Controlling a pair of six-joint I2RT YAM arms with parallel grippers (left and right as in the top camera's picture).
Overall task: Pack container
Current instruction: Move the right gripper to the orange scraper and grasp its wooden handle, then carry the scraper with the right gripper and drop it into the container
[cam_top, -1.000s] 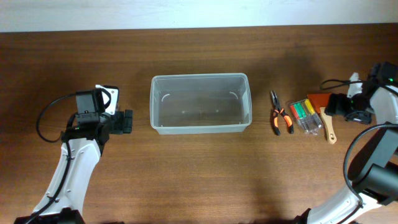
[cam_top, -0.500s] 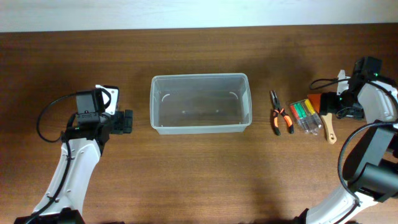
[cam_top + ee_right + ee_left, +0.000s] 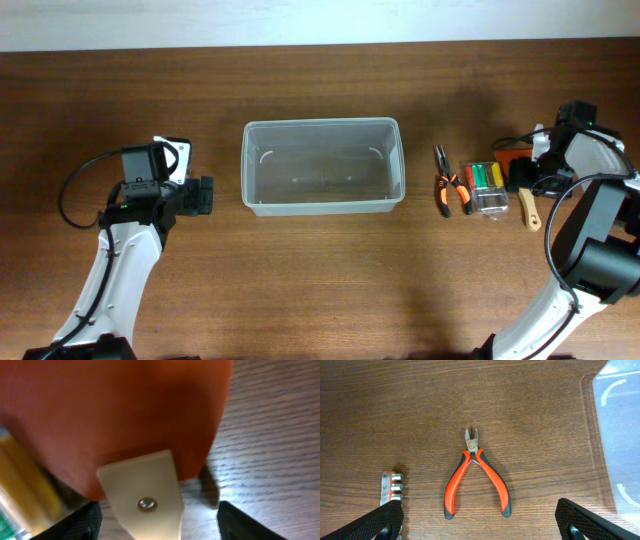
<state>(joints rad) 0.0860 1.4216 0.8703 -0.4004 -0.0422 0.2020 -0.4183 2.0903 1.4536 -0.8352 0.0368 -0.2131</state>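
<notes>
The clear plastic container [image 3: 320, 124] stands empty at mid-table; its corner shows at the right edge of the left wrist view [image 3: 620, 435]. Orange-handled pliers [image 3: 450, 192], a clear case of coloured bits [image 3: 485, 186] and an orange scraper with a pale wooden handle [image 3: 530, 210] lie to its right. My right gripper [image 3: 530, 172] is low over the scraper, open, with its fingers [image 3: 157, 522] either side of the handle [image 3: 145, 495] just below the orange blade [image 3: 115, 415]. My left gripper [image 3: 203, 196] is open and empty left of the container. The left wrist view shows pliers [image 3: 476, 477] ahead of the open fingers [image 3: 480, 525].
A metal bit holder [image 3: 391, 487] lies at the lower left of the left wrist view. The wooden table reaches a pale wall at the back [image 3: 320, 20]. My right arm's cable loops near the table's right edge [image 3: 520, 135].
My right gripper has moved left and down from the table's right edge onto the scraper. The left arm and container have not moved, but the case of coloured bits has turned straighter.
</notes>
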